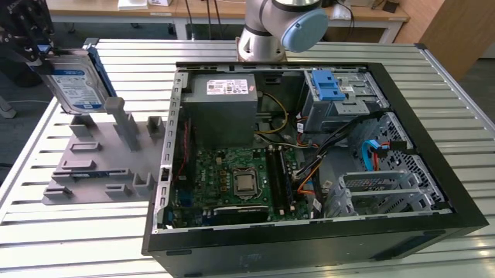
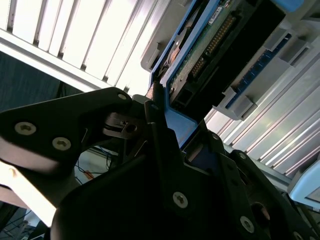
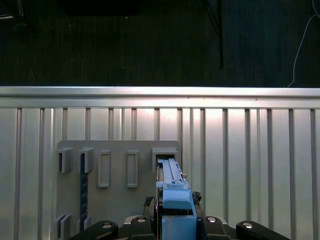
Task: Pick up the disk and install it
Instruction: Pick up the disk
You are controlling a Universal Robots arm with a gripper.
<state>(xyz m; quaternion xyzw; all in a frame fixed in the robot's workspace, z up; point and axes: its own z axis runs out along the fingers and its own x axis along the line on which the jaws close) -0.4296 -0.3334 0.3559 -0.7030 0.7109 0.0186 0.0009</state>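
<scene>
One disk (image 1: 75, 87) held by gripper (image 1: 39, 47) at exterior view's left: upright, label toward camera, blue rail along edges. Gripper narrow, clamped on disk's top end. In second wrist view, black fingers (image 2: 159, 145) press blue frame from both sides. Disk hangs over grey slotted fixture (image 1: 85, 168) on slatted metal surface (image 1: 69, 243); cannot tell whether lower edge touches fixture. Open computer case (image 1: 309, 246) beside fixture, well apart from disk. Blue latch (image 1: 328, 87) on drive cage at case's far corner.
</scene>
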